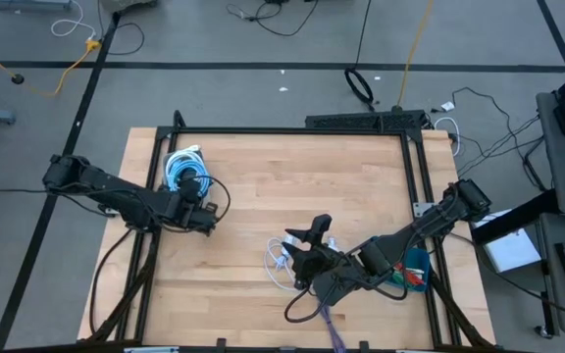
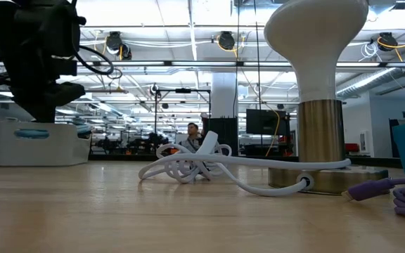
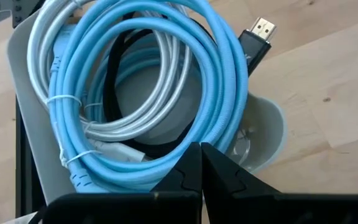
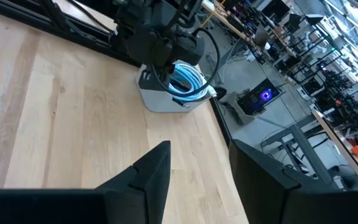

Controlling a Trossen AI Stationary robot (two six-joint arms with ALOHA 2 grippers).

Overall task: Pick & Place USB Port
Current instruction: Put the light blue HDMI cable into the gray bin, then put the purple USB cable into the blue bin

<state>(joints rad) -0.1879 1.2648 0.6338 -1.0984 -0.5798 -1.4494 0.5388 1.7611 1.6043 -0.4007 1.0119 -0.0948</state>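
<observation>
A grey tray (image 1: 173,157) at the table's left holds coiled light-blue cables (image 3: 166,93) and a black HDMI plug (image 3: 257,38). My left gripper (image 3: 201,163) is shut, its tips over the coil's near edge; it also shows in the high view (image 1: 202,201). A white USB port with its tangled white cord (image 1: 281,257) lies on the table near the front centre and shows in the low view (image 2: 188,160). My right gripper (image 4: 197,171) is open, holds nothing, and is raised above that cord (image 1: 304,237). My left gripper's shut fingertips (image 3: 191,168) stand slanting down at the edge of the blue cable coil (image 3: 154,177). I cannot tell whether they touch it.
A purple cable (image 1: 328,319) lies at the front edge, also in the low view (image 2: 392,193). A teal bin (image 1: 417,271) stands at the front right. A white-topped brass post (image 2: 318,105) stands close to the low camera. Bare wood lies between tray and cord.
</observation>
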